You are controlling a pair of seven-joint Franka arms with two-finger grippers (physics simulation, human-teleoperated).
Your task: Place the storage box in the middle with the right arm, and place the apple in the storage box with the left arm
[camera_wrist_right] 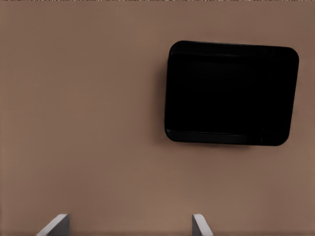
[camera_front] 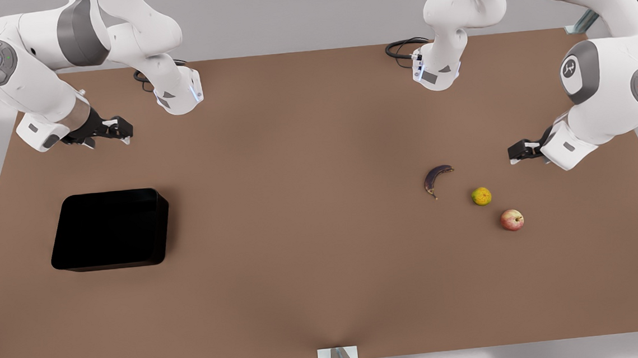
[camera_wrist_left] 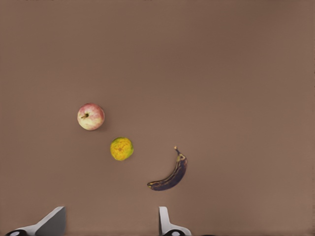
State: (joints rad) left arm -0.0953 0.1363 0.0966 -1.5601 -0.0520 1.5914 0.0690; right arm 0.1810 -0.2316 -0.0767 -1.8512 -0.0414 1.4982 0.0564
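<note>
Here both grippers are spread, left gripper (camera_front: 514, 153) by the fruit and right gripper (camera_front: 120, 131) by the glossy storage box (camera_front: 110, 229).

The table (camera_front: 294, 147) is plain flat brown. The storage box (camera_front: 110, 229) is glossy black. The apple (camera_front: 511, 220) is red blushed with yellow-green, the small round fruit (camera_front: 481, 196) yellow-orange, the banana (camera_front: 436, 178) dark purple-brown. Both arms are white with grey bands.

No readable text, numbers or brand names are showing anywhere; only a small white emblem on a grey joint cap of the arm (camera_front: 571, 67) at the front view's right, too small to make out.
</note>
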